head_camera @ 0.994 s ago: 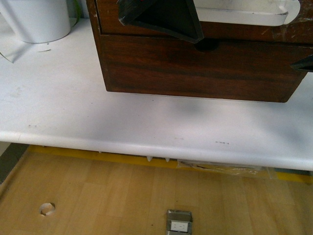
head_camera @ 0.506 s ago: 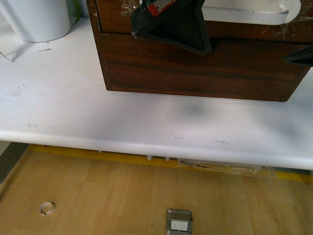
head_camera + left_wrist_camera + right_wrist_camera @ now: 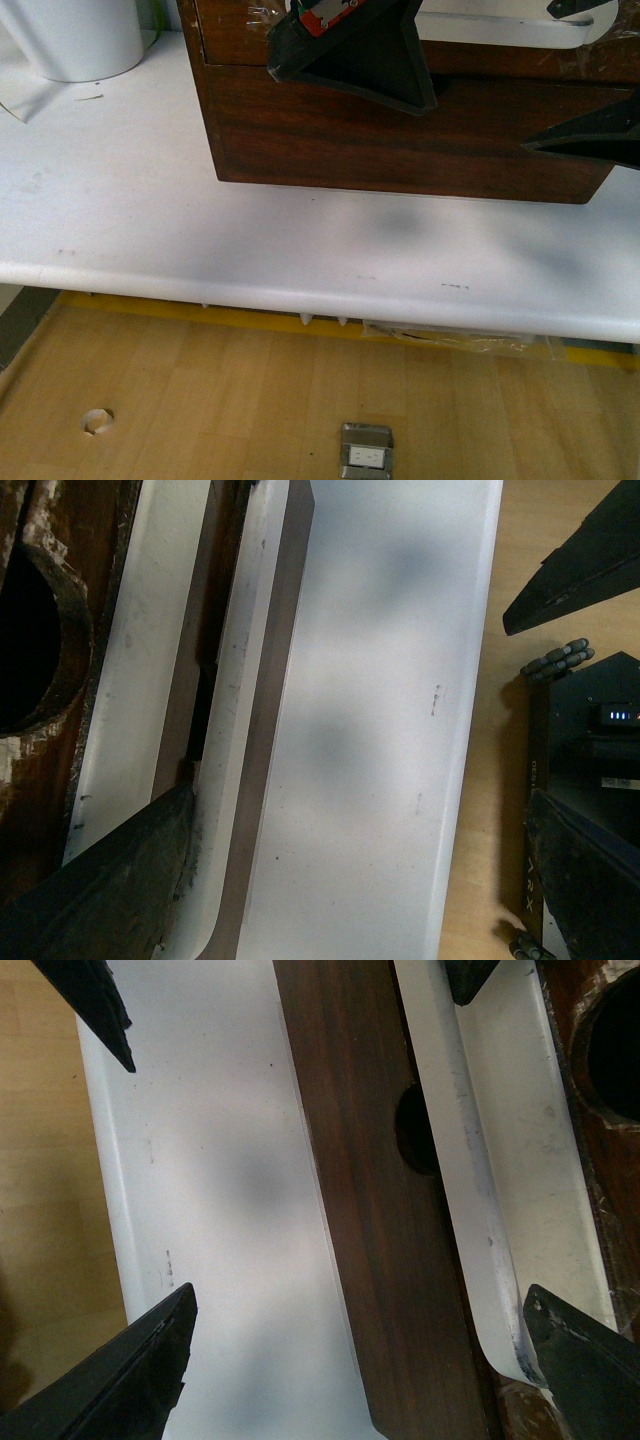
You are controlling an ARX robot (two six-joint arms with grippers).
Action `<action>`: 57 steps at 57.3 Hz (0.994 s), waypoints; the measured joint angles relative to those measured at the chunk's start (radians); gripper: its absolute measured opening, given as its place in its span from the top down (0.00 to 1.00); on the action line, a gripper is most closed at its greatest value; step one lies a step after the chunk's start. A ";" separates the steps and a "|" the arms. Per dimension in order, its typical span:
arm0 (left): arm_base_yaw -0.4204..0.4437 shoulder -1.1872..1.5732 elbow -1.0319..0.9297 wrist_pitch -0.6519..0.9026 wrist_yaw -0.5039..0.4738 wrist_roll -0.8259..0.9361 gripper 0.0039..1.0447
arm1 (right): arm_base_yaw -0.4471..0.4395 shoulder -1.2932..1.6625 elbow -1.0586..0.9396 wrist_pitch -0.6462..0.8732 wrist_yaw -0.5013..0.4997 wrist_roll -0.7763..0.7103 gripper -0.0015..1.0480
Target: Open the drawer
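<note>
The drawer (image 3: 240,30) is the upper dark brown front of a wooden box on the white table (image 3: 150,200). Its long white bar handle (image 3: 500,30) runs along the top of the front view. My left gripper (image 3: 350,45) is open in front of the handle's left part. In the left wrist view (image 3: 340,880) one finger (image 3: 100,880) lies at the handle (image 3: 130,630) and the other is out over the floor. My right gripper (image 3: 585,70) is open at the handle's right end. In the right wrist view (image 3: 350,1380) one finger lies at the handle (image 3: 510,1190) and the other is over the table. The chipped notch (image 3: 612,1050) shows.
The plain dark wood drawer front (image 3: 400,140) without a handle sits below, with its own small notch (image 3: 415,1130). A white container (image 3: 75,35) stands at the back left. The table's front edge (image 3: 300,290) is near, with wood floor and a floor outlet box (image 3: 367,455) below.
My left gripper has shifted a little right and now covers the lower front's notch. My right gripper has come in from the right, with more of it in view. The drawer has not visibly moved.
</note>
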 joint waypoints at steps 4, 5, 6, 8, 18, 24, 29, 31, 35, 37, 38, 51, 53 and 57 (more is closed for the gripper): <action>-0.002 0.000 -0.002 0.000 0.000 0.002 0.06 | 0.001 0.009 0.004 0.005 0.003 0.005 0.09; -0.002 0.000 -0.002 0.000 0.000 0.003 0.06 | 0.002 0.014 0.007 0.011 0.006 0.010 0.09; -0.002 0.000 -0.002 0.000 0.000 0.003 0.06 | 0.002 0.017 0.008 0.016 0.006 0.013 0.09; -0.003 0.000 -0.002 -0.001 0.000 0.003 0.06 | 0.002 0.023 0.013 0.019 0.006 0.017 0.09; -0.003 0.000 -0.002 -0.008 0.000 0.008 0.06 | 0.005 0.044 0.025 0.020 0.010 0.027 0.09; -0.003 0.000 -0.002 -0.011 -0.002 0.007 0.06 | 0.011 0.055 0.034 0.016 0.009 0.032 0.09; -0.002 0.000 -0.002 -0.013 -0.010 0.008 0.06 | 0.019 0.064 0.034 0.014 0.013 0.035 0.09; -0.001 0.000 -0.004 -0.013 -0.012 0.009 0.06 | 0.023 0.068 0.036 0.014 0.015 0.035 0.09; 0.001 0.000 -0.008 -0.014 -0.016 0.011 0.06 | 0.028 0.077 0.041 0.014 0.021 0.035 0.09; 0.002 0.000 -0.010 -0.018 -0.018 0.011 0.06 | 0.031 0.081 0.043 0.010 0.024 0.033 0.09; 0.003 0.000 -0.012 -0.019 -0.018 0.012 0.06 | 0.031 0.082 0.045 0.009 0.024 0.033 0.09; 0.008 -0.016 -0.023 -0.058 -0.021 0.043 0.06 | 0.037 0.087 0.056 -0.050 -0.004 0.009 0.09; 0.008 -0.020 -0.027 -0.061 -0.024 0.053 0.06 | 0.037 0.086 0.056 -0.060 -0.013 0.001 0.09; 0.008 -0.031 -0.038 -0.065 -0.024 0.067 0.06 | 0.037 0.080 0.055 -0.084 -0.031 -0.016 0.09</action>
